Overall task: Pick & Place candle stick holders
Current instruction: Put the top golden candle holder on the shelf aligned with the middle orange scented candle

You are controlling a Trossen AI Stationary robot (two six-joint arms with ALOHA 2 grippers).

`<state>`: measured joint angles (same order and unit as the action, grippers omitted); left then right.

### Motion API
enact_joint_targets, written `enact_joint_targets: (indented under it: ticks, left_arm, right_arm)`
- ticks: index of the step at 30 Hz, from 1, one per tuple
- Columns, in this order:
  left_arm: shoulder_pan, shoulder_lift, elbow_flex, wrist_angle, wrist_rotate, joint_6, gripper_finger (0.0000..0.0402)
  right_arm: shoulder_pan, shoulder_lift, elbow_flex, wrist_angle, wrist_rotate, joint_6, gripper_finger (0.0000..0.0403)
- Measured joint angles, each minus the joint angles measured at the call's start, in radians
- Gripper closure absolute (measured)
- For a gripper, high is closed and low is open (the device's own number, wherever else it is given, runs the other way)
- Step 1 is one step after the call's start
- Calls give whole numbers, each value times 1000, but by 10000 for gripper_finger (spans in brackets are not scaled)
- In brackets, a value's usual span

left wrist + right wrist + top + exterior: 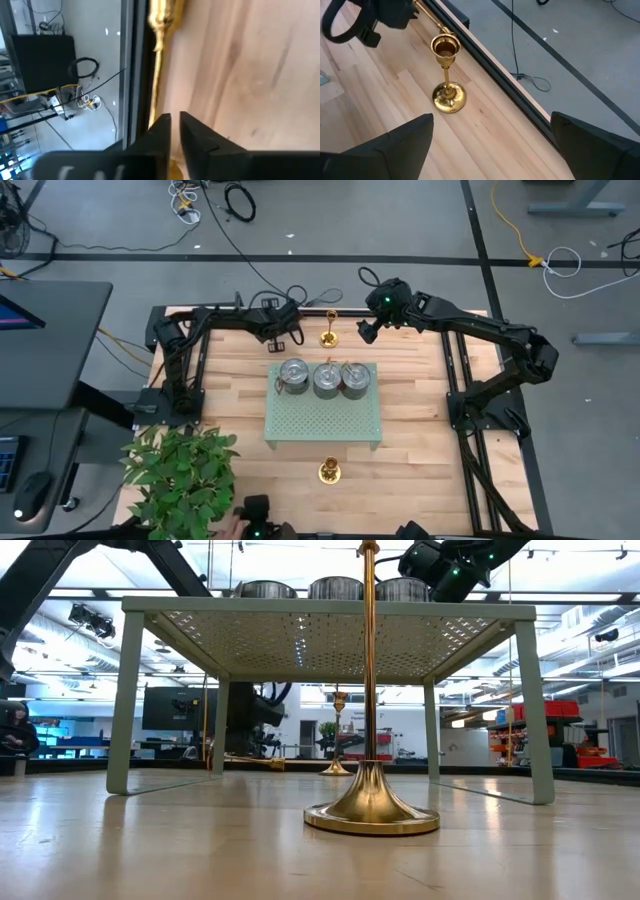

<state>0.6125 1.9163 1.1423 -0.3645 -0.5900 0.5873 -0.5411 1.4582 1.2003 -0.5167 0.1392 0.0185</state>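
While the right gripper (490,145) hovers spread over the upright far-edge candlestick (329,335), likely lining up a grasp | left gripper (175,125) opens beside a lying candlestick (161,20) | third candlestick (329,471) stands near front edge.

Light wooden table (420,430) fills the middle of the high view. Sitting on it at centre: a pale green perforated stand (323,420). One gold candlestick (329,470) stands below it near the bottom edge, another (329,332) upright near the top edge, a third lying (432,17) alongside that edge.
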Motion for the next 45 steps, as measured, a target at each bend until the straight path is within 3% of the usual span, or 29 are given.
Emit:
enact_joint_targets:
  ticks: [4,10,15,24,35,42,45]
  left_arm:
    - [10,0,0,11,-3,-5,289]
    - [41,0,0,69,78,-32,161]
    - [63,0,0,78,103,-7,107]
    - [118,0,-1,119,255,-64,112]
    - [132,50,18,96,269,-32,121]
    - [157,71,22,65,301,-31,161]
    - [187,72,27,41,364,-48,188]
  right_arm:
    - [0,0,0,0,-1,13,3]
    - [0,0,0,-1,-1,19,3]
    - [0,0,0,-1,-1,23,3]
    - [0,0,0,-1,-1,29,3]
    - [0,0,0,-1,-1,52,3]
    - [0,0,0,-1,-1,52,3]
    - [2,0,0,-1,-1,52,3]
